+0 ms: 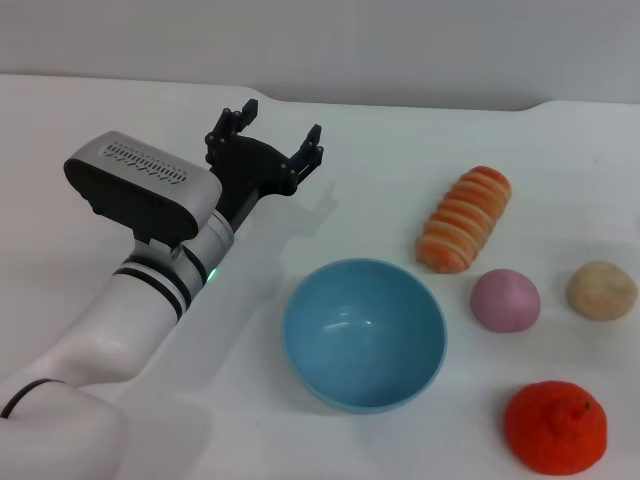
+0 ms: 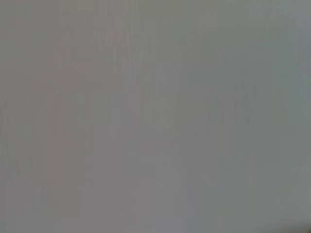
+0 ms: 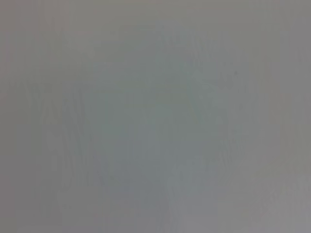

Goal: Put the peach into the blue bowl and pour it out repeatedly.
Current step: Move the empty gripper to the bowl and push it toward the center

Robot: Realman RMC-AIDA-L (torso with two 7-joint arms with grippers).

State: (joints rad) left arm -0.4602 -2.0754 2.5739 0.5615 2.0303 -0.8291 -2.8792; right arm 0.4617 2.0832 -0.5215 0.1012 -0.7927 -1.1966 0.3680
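Nearest the head camera, the left arm reaches forward over the white tabletop [image 1: 90, 130], its left pincer [image 1: 268, 135] spread wide and holding nothing, well behind the blue bowl [image 1: 364, 334]. That bowl sits upright with nothing inside. Just to its right lies the peach [image 1: 505, 300], between a striped orange bread roll [image 1: 464, 219], a beige ball [image 1: 602, 290] and a bumpy orange fruit [image 1: 555, 427]. Both wrist views show only blank grey.
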